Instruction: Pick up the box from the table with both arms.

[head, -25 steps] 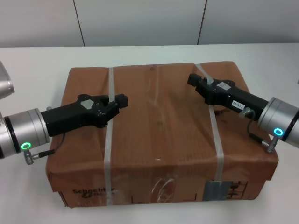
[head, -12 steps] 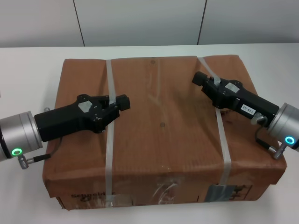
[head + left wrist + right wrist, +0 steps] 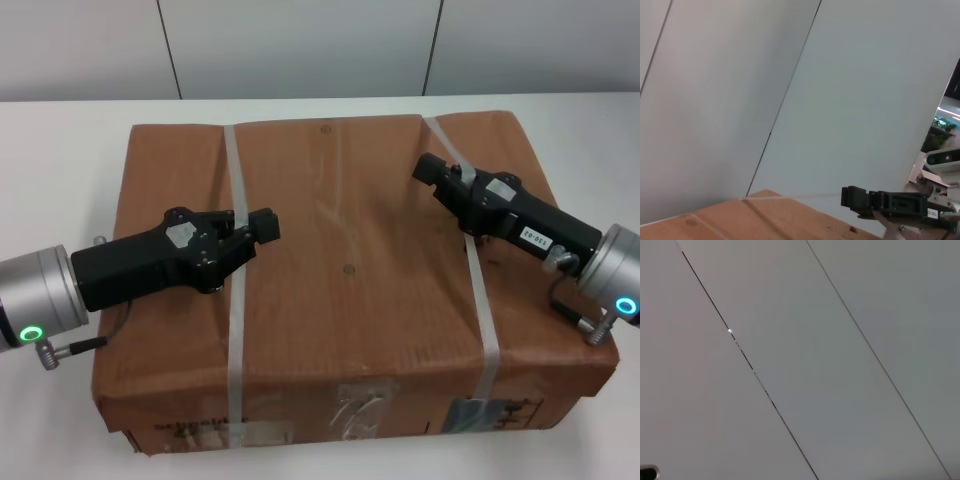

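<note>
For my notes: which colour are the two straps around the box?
Whitish; the two straps cross the brown box, clearest in the head view.

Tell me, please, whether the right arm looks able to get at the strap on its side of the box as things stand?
Probably yes. The right gripper already lies over the right strap on top of the box, with nothing between them. Whether it actually grips the strap cannot be seen.

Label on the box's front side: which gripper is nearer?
Right. The label sits under the right strap; the right gripper lies across that strap, the left gripper across the box.
</note>
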Robot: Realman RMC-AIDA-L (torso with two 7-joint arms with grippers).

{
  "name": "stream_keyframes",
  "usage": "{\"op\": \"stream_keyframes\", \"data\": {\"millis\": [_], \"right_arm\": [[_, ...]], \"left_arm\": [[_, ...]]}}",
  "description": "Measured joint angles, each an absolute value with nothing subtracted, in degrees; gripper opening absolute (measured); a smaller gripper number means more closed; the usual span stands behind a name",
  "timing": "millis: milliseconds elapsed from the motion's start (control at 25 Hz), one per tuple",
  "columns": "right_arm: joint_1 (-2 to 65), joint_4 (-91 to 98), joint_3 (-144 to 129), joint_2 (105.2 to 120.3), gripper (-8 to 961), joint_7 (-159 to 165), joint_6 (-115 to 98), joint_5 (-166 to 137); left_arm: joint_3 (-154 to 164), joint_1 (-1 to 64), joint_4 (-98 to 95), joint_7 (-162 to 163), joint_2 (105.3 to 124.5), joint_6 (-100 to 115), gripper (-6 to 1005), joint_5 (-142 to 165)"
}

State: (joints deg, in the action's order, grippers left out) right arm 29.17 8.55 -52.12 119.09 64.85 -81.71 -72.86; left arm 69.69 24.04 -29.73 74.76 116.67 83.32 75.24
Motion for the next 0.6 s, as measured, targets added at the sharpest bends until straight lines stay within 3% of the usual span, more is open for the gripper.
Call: {"op": "stream_keyframes", "data": {"millis": [600], "right_arm": [[29.24,8.52,-52.20,119.09,42,64.86,-82.00,-72.23]], "left_arm": [[69.74,23.82,-30.31,74.58,116.80,83.50,71,75.21]]}}
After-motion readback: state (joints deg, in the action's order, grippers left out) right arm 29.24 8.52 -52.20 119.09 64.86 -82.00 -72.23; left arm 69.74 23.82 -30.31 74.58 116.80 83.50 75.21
